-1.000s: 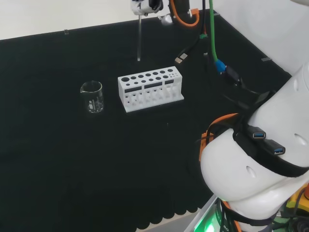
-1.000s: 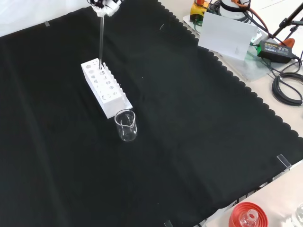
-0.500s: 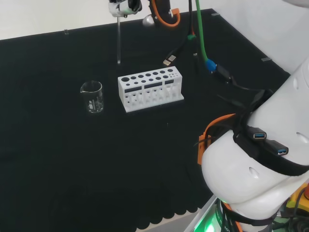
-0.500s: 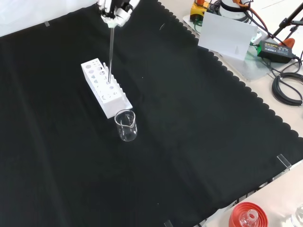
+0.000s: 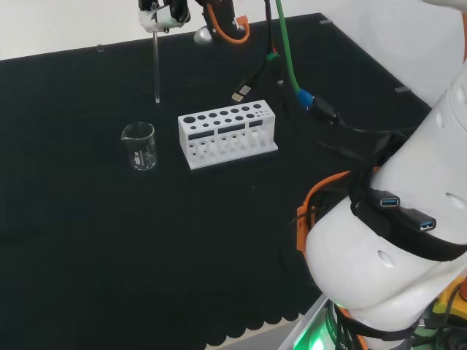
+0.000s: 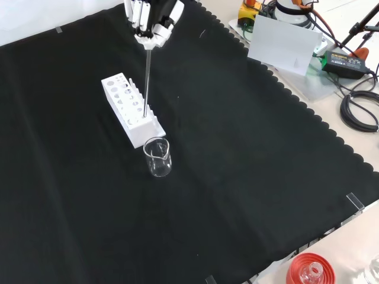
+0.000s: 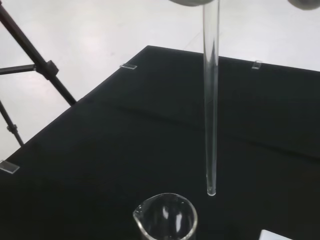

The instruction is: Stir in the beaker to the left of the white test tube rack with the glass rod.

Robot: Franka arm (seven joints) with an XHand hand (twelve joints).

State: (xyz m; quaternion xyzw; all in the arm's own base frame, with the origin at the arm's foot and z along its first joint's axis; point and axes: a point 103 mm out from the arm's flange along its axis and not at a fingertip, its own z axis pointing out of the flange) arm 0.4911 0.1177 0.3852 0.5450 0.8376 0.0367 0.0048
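Observation:
The hand [image 5: 166,12] [image 6: 151,22] hangs high over the cloth, shut on the top of a clear glass rod [image 5: 156,67] [image 6: 145,80] [image 7: 211,105] that points straight down. In the head view the rod's tip ends above and a little right of the small clear beaker [image 5: 139,146], which stands left of the white test tube rack [image 5: 228,133]. In the front view the rod's tip lies over the near end of the rack [image 6: 129,108], just above the beaker [image 6: 157,157]. The wrist view has the tip beside and above the beaker's rim [image 7: 166,216]. The beaker looks empty.
Cables [image 5: 306,95] trail from the arm across the cloth right of the rack. The arm's white links [image 5: 394,248] stand at the head view's right. A red ribbed stand [image 6: 309,271] with a flask sits at the cloth's near edge in the front view.
The hand has carried the rod left in the head view, from beyond the rack's middle to near the beaker; in the front view it moved level along the rack toward the beaker.

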